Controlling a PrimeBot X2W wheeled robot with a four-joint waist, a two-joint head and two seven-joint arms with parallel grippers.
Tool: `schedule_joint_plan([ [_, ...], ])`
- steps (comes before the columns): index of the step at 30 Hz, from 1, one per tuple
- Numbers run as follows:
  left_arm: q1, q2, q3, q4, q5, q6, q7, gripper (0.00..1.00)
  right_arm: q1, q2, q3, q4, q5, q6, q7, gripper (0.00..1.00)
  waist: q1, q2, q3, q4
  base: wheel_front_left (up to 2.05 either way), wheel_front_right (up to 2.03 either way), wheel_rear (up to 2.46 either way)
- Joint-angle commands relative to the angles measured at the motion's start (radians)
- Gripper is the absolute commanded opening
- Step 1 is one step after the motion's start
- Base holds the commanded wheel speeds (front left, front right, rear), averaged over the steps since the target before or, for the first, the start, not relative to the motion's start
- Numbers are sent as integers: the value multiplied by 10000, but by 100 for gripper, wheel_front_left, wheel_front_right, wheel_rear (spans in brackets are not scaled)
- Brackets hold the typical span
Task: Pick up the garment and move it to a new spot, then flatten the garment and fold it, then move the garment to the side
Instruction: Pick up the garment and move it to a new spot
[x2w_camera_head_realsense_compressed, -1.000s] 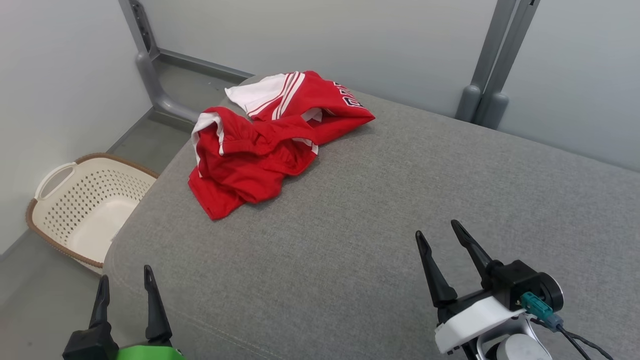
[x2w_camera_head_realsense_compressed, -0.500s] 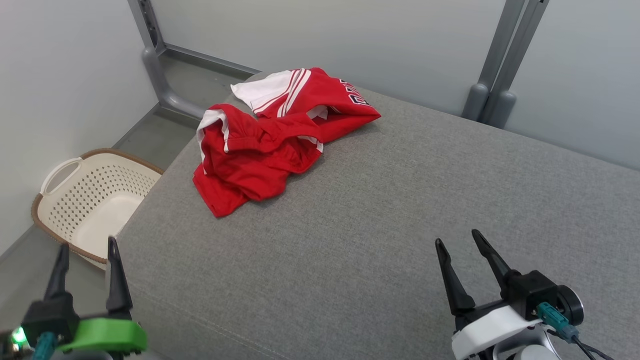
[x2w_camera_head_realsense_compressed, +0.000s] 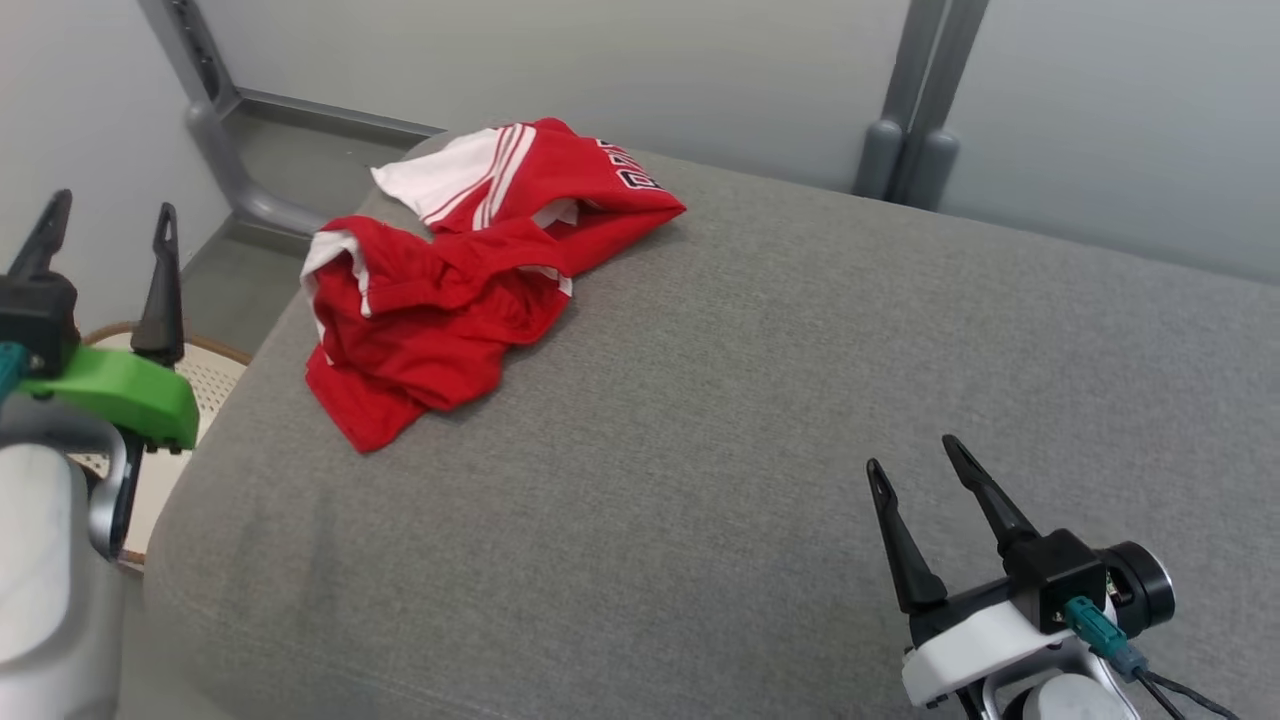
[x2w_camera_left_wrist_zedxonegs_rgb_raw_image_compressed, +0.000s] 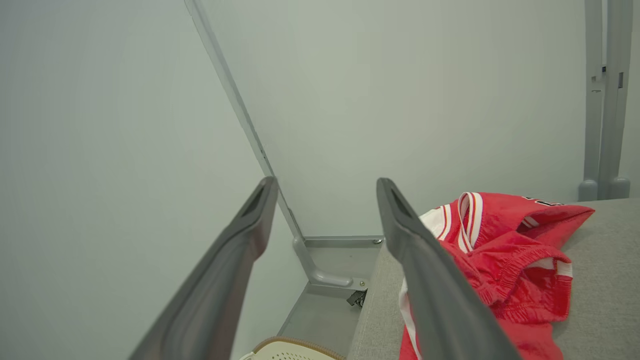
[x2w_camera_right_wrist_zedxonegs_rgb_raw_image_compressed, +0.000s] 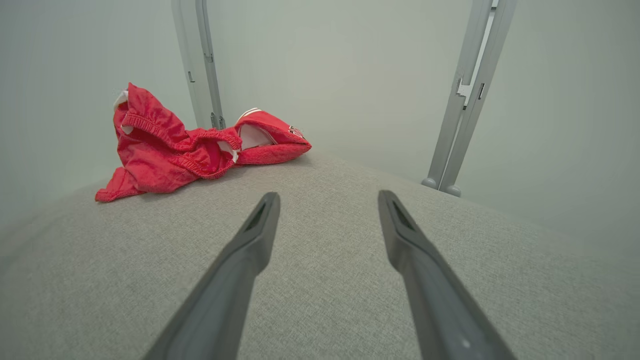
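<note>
I read the left gripper (x2w_camera_head_realsense_compressed: 112, 205), left of the cushion (x2w_camera_head_realsense_compressed: 700, 420), as spread wide and empty. The garment (x2w_camera_head_realsense_compressed: 430, 310) lies crumpled on the cushion's far-left corner. The right gripper (x2w_camera_head_realsense_compressed: 912, 452), near right, is spread wide, holding nothing.

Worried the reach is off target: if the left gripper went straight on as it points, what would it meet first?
Probably the pale wall, though depth is unclear. The left gripper aims past the red garment, which lies to its right on the grey cushion.
</note>
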Motion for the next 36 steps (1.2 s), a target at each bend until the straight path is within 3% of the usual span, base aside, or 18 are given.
schedule_joint_plan([
  [1,-462,110,-151,346,-157,-45,104,100,-220,-51,17,-63,-133,-1,-33,100,0,0,1047,-1091,0,0,0],
  [12,-2421,634,-889,3279,-1507,-68,1551,100,-704,-48,53,-577,-433,-1,-32,100,0,0,2355,-2361,0,0,0],
  [23,-2760,1046,-1719,4744,-2630,-71,2874,100,-907,-47,-12,-810,-362,-1,-32,100,0,0,3033,-2726,0,0,0],
  [24,-2796,1025,-1782,4798,-2699,-71,2922,47,-937,-44,-18,-808,-340,-1,-33,100,0,0,3050,-2730,0,0,0],
  [25,-2819,1014,-1835,4825,-2770,-71,2928,19,-961,-44,-24,-803,-326,-1,-33,100,0,0,3055,-2727,0,0,0],
  [26,-2843,1009,-1904,4844,-2838,-71,2937,0,-981,-45,-45,-794,-310,-3,-33,100,0,0,3047,-2714,0,0,0],
  [36,-3072,1502,-3099,4116,-2967,-71,2386,0,-863,-44,24,-545,62,-1,-33,100,0,0,2166,-2567,0,0,0],
])
